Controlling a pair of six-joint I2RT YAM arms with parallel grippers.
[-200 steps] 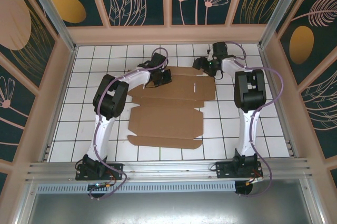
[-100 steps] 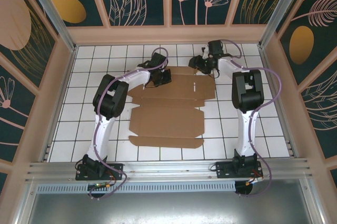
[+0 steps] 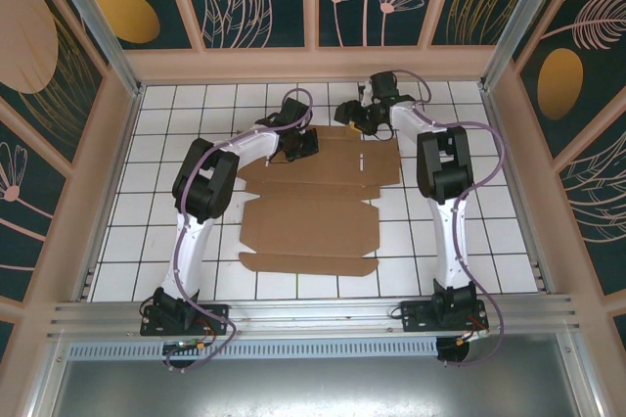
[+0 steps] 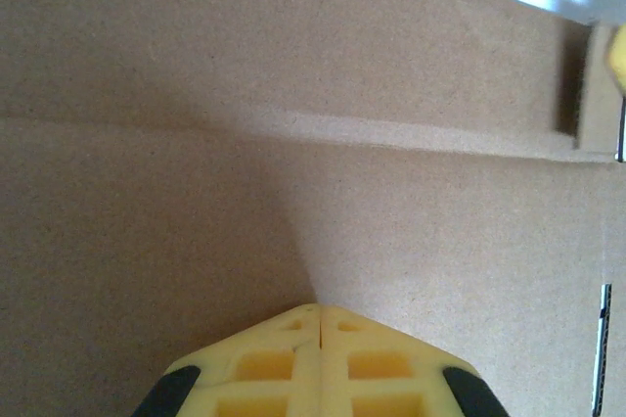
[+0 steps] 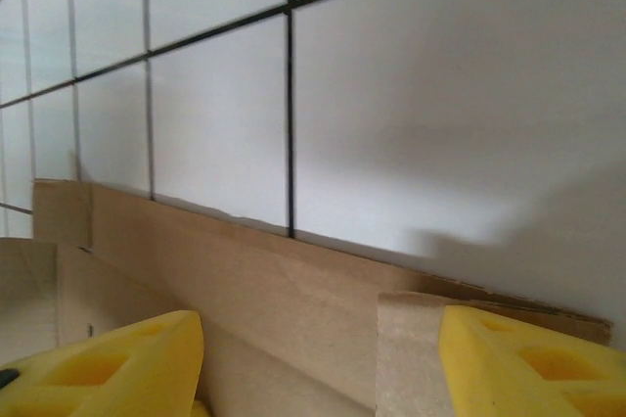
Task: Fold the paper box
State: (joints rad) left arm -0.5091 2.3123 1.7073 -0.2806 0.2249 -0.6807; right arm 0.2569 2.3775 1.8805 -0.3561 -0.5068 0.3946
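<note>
The paper box (image 3: 313, 211) lies as a flat brown die-cut sheet in the middle of the white tiles, its creases and side flaps showing. My left gripper (image 3: 303, 146) rests on the sheet's far left part. In the left wrist view its yellow tips (image 4: 320, 309) are pressed together, shut with nothing between them, against the cardboard (image 4: 293, 94). My right gripper (image 3: 352, 115) sits at the sheet's far edge. Its yellow fingers (image 5: 127, 368) stand wide apart, open, either side of that edge (image 5: 274, 290). A small raised flap (image 5: 406, 348) stands just inside the right finger.
White tiled floor (image 3: 196, 241) surrounds the sheet, with free tiles left, right and beyond it (image 5: 411, 94). Pink frame walls (image 3: 117, 162) close in the sides and back. An aluminium rail (image 3: 313, 314) with both arm bases runs along the near edge.
My right gripper has moved left along the sheet's far edge, from its far right corner toward the middle. The left arm and the sheet have stayed put.
</note>
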